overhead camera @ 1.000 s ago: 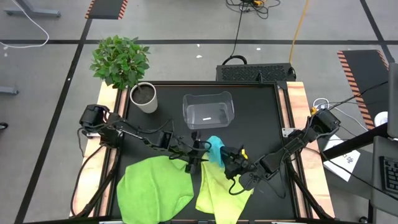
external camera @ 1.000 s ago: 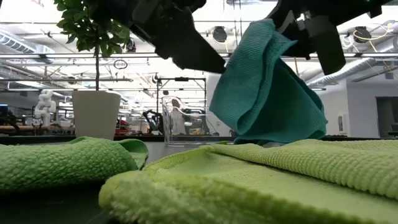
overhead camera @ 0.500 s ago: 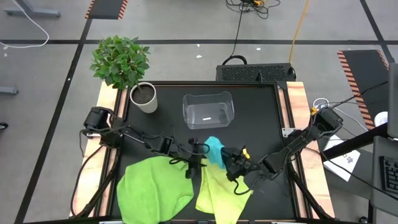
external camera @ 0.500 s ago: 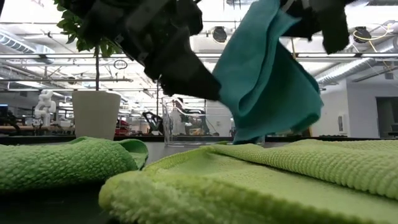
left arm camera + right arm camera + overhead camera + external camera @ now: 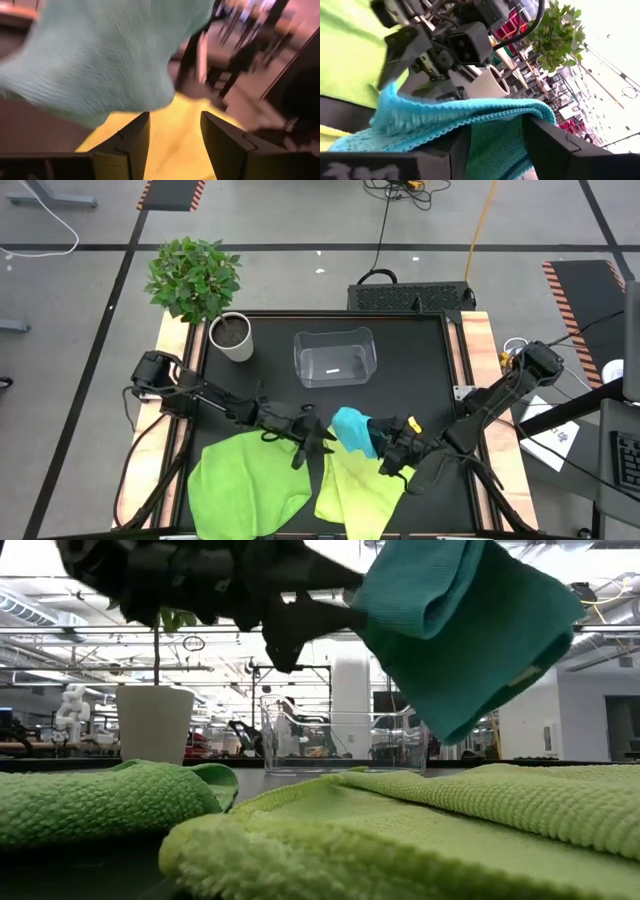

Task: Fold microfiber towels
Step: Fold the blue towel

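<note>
Turquoise towel (image 5: 351,428) — bunched, doubled over — hangs above the yellow-green towel (image 5: 352,492).

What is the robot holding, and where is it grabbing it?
The right gripper pinches the turquoise towel by its bunched, folded edge, lifted off the table. The left gripper holds nothing.

- The towel (image 5: 352,428) up in the air is blue-green.
- The towel (image 5: 248,485) lying on the left is bright green.
- The towel (image 5: 355,495) next to it is pale yellow-green.
- The table (image 5: 420,370) top is black.
- The pot (image 5: 232,337) is white, and its plant (image 5: 192,278) is green.
- The bin (image 5: 334,357) is see-through.
- The arms are dark.
</note>
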Controlling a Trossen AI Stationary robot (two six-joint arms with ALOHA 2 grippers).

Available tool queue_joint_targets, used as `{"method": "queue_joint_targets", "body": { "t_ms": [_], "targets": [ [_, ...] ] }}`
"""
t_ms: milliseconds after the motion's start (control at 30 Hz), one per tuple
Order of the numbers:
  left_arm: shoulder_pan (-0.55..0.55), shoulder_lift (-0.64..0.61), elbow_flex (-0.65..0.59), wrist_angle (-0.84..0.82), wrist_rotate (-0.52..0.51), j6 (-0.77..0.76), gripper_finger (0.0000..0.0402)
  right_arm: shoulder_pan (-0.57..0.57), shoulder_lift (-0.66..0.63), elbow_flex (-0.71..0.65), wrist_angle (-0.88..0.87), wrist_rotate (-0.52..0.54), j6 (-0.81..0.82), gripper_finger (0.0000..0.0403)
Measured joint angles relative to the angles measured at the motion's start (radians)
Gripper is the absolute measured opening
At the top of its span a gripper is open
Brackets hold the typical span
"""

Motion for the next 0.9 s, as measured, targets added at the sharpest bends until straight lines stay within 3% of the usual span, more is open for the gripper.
{"method": "queue_joint_targets", "body": {
  "t_ms": [167,300,467,900],
  "targets": [
    [0.0,0.046,-0.073,0.258,-0.013,-0.051,0.0178,-0.004,-0.001,0.0,0.002,-0.032,-0.005,0.0167],
    [0.0,0.096,-0.071,0.288,-0.011,-0.084,0.0177,-0.012,-0.001,0.0,0.071,-0.051,-0.074,0.0167],
    [-0.004,0.145,-0.067,0.459,0.082,-0.102,0.0177,-0.012,-0.001,0.0,0.13,-0.051,-0.155,0.0167],
    [-0.002,0.148,-0.068,0.456,0.088,-0.08,0.0177,-0.012,0.0,0.0,0.219,-0.053,-0.259,0.0167]
  ]
}}
